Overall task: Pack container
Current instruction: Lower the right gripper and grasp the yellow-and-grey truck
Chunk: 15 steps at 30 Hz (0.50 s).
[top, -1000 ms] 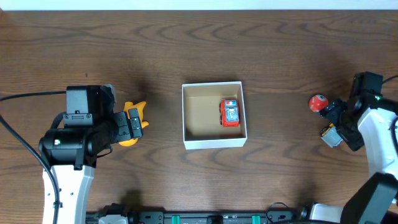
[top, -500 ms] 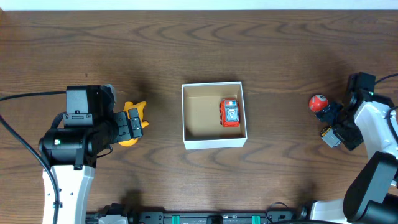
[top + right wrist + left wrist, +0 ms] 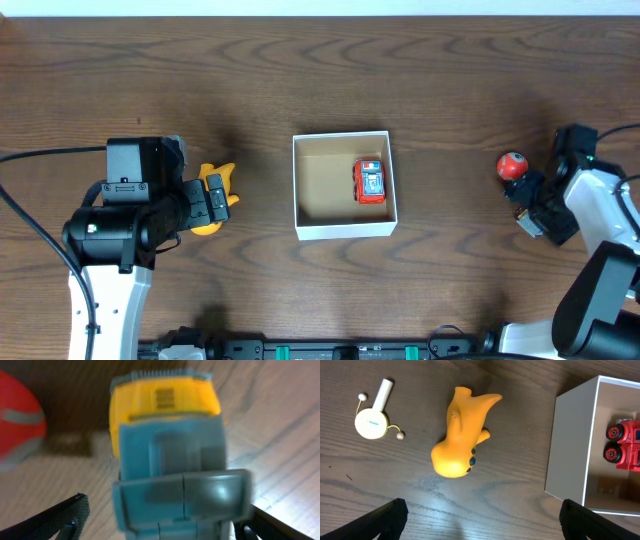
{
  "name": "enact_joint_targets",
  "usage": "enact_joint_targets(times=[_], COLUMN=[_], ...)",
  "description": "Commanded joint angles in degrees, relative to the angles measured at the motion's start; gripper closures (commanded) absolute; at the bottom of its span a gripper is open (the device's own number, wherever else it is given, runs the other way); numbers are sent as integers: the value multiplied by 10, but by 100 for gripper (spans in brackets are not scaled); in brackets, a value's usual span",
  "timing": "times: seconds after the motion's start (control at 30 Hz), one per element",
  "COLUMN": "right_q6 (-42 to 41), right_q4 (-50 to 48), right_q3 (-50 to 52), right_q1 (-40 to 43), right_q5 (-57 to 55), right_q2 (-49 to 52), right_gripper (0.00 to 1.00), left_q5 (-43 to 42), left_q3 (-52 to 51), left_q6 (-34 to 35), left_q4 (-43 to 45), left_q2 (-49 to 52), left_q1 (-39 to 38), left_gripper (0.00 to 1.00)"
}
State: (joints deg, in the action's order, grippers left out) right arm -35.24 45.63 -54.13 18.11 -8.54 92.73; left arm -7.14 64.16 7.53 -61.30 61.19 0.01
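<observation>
The container (image 3: pixel 298 185), a shallow white-walled box with a brown inside, stands mid-table and holds a red toy car (image 3: pixel 369 181). The car also shows in the left wrist view (image 3: pixel 625 445), as does the container wall (image 3: pixel 572 445). My left gripper (image 3: pixel 214 197) is open and empty, hovering over a yellow toy animal (image 3: pixel 462 432) that lies on the table left of the container. My right gripper (image 3: pixel 167 525) is open, its fingers on either side of a yellow and grey-blue toy truck (image 3: pixel 167 435). The truck lies at the far right of the table (image 3: pixel 529 222).
A red ball (image 3: pixel 512 165) lies just beside the truck, on the far side of it, and shows at the left edge of the right wrist view (image 3: pixel 17 417). A small white round toy with a handle and beads on strings (image 3: pixel 372 417) lies left of the yellow animal.
My right arm has shifted slightly left, bringing its gripper closer over the truck. The left arm and the toys have not moved.
</observation>
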Motion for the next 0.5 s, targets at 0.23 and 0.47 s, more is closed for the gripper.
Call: enact_joint_targets(times=[0.23, 0.47], right_q6=[39, 41], right_q4=[-22, -22], right_q3=[24, 24], right_q1=[3, 3], right_q5=[11, 17], right_q2=[3, 3], right_gripper=[9, 15], left_q5=[0, 0], left_q3=[8, 8], left_q6=[3, 3], left_q4=[-2, -2], left_q2=[-1, -1], left_q1=[4, 4], left_gripper=[2, 2])
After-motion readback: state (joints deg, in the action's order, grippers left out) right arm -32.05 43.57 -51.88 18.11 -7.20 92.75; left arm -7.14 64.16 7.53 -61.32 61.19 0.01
